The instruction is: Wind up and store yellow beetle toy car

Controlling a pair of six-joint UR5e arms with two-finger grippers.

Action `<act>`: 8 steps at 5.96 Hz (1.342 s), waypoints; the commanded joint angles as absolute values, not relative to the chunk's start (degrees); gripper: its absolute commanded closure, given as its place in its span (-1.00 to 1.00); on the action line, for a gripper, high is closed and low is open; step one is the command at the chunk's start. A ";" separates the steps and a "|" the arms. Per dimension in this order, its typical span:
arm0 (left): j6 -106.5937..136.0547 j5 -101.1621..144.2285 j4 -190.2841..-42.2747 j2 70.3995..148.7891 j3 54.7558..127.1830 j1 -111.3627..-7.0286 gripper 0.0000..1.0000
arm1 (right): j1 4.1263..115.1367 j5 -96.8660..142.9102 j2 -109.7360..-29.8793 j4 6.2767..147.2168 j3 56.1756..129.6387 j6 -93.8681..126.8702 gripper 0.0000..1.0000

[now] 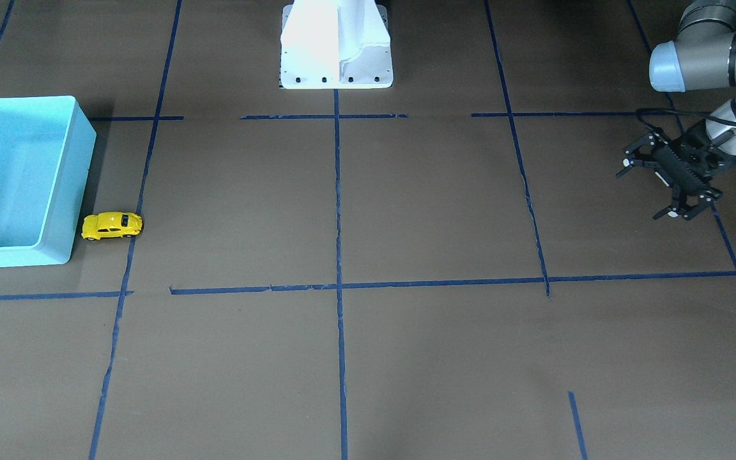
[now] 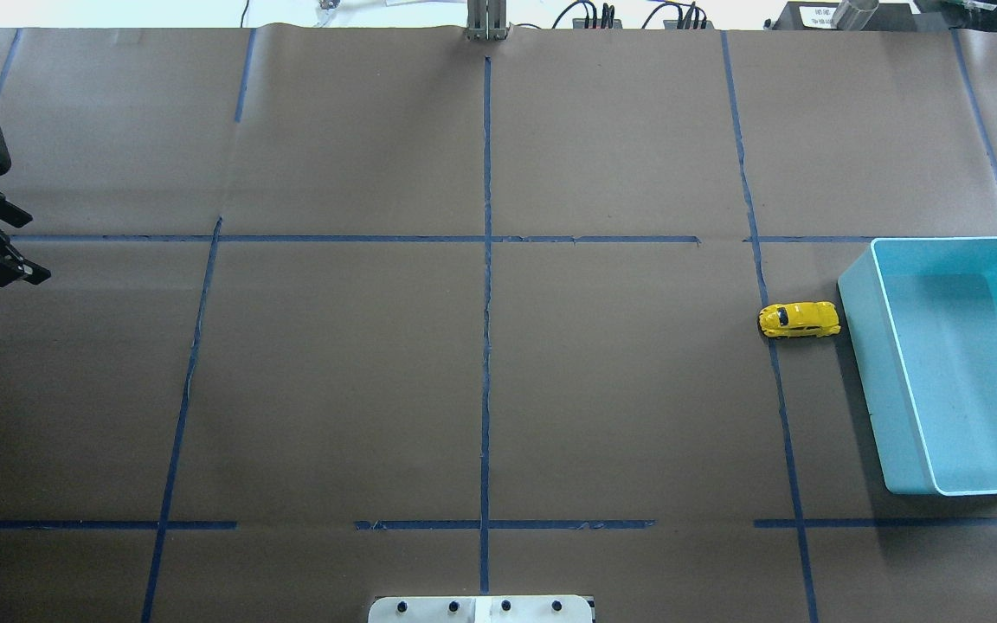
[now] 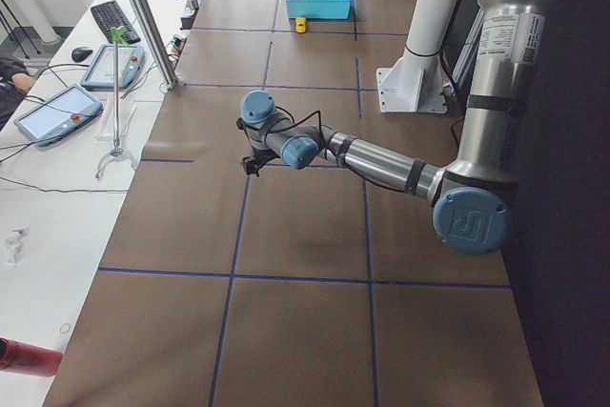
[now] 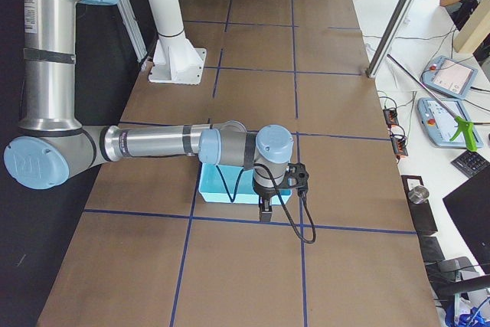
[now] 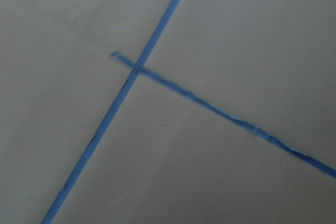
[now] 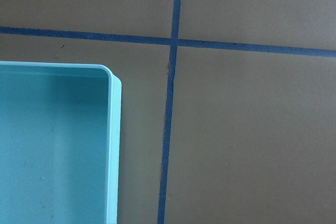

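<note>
Yellow toy car left on the table, just beside the outer wall of the turquoise bin, with no gripper on it.

The left gripper is held far off with its jaws spread; the right gripper is hung over the bin's corner, and its jaws cannot be made out. A slip is likely, since the car is tiny, rounded and glossy. Little room is left on the bin side for a finger, so the bin may be knocked. Once wound, the car may roll off if let go. Dark windows and small black wheels are seen; the car is upright.
</note>
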State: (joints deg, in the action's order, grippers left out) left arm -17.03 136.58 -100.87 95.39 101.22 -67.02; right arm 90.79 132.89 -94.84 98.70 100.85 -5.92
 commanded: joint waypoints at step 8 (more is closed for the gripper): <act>-13.65 133.50 -85.34 81.15 95.89 -93.95 -1.00 | 81.95 132.90 -92.39 98.96 113.88 -6.59 -1.00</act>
